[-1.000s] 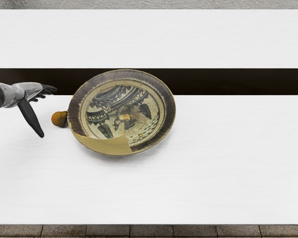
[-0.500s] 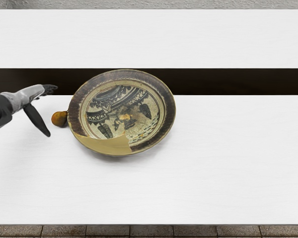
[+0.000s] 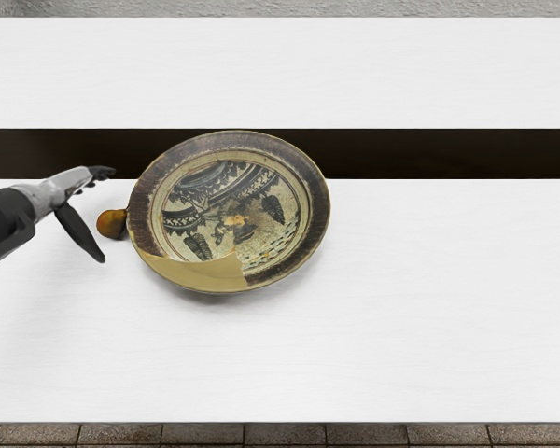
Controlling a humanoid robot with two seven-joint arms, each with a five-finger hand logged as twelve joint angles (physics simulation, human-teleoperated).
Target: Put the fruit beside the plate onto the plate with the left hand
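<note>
Small orange fruit [image 3: 111,222] on white table [image 3: 401,308] near far edge, against left rim of plate [image 3: 319,210], partly hidden by it. Left hand [image 3: 72,189] just left of fruit, fingers spread, empty; contact with fruit unclear, arm cut off.

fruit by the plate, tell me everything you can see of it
The fruit is small, rounded and orange-brown, darker underneath. It lies on the white table right at the left rim of the plate, which hides its right side; whether the two touch cannot be told. The left hand hovers just to its left with fingers spread, and appears not to touch it.
</note>
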